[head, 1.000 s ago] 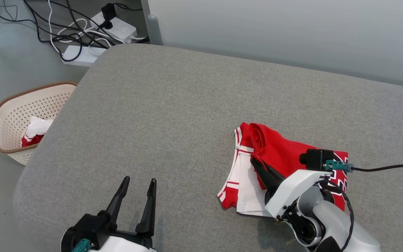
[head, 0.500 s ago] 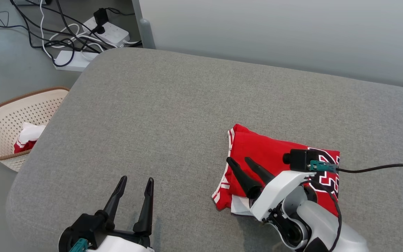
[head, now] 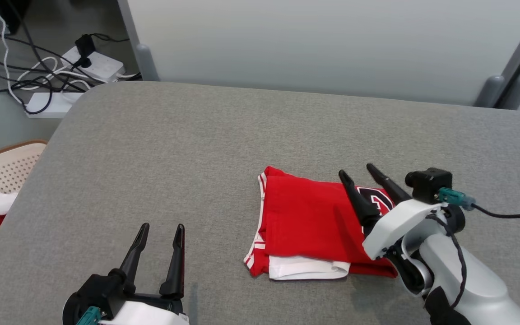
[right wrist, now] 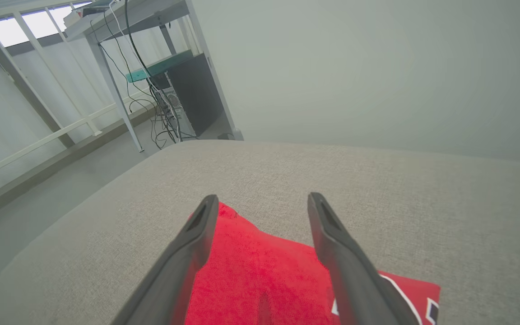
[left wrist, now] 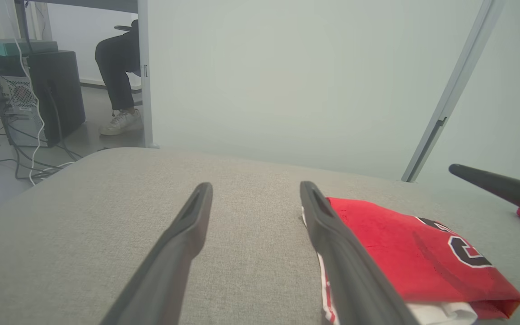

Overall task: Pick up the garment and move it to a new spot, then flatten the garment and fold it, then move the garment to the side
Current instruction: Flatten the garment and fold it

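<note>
Red-and-white folded jersey garment [head: 307,221] is lying on the near right of the grey fabric cushion [head: 188,149], the right gripper [head: 355,169] just letting go and hovering above it, fingers apart, so folding is looking done, shifting aside coming next.

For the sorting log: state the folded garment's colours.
The folded fabric garment is red with white trim and black-and-white lettering; head view shows it best.

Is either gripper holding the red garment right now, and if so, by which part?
Nothing is held. The right gripper hangs open above the folded garment; the left gripper is open, off to its side.
</note>
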